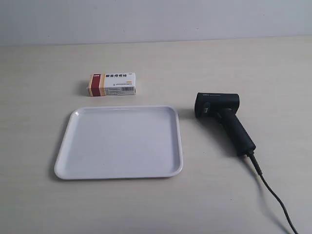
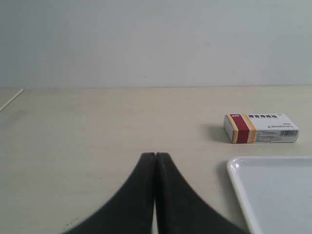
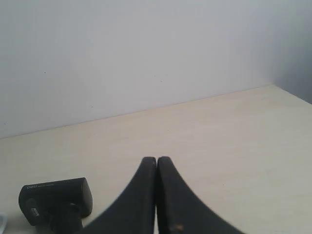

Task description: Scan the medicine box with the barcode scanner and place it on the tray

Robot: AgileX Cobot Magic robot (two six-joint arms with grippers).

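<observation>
The medicine box (image 1: 111,84), white with a dark red and tan end band, lies on the table just behind the white tray (image 1: 119,142). The tray holds nothing. The black barcode scanner (image 1: 223,118) lies on its side beside the tray, its cable (image 1: 273,195) trailing toward the front. No arm shows in the exterior view. My left gripper (image 2: 155,155) is shut and holds nothing; the box (image 2: 261,128) and a tray corner (image 2: 273,192) lie ahead of it to one side. My right gripper (image 3: 156,159) is shut and empty, with the scanner head (image 3: 55,200) off to its side.
A pale wall (image 1: 156,19) stands behind the light wooden table (image 1: 243,63). In the left wrist view a thin pale strip (image 2: 10,99) lies near the table's far edge. The table edge (image 3: 292,95) shows in the right wrist view.
</observation>
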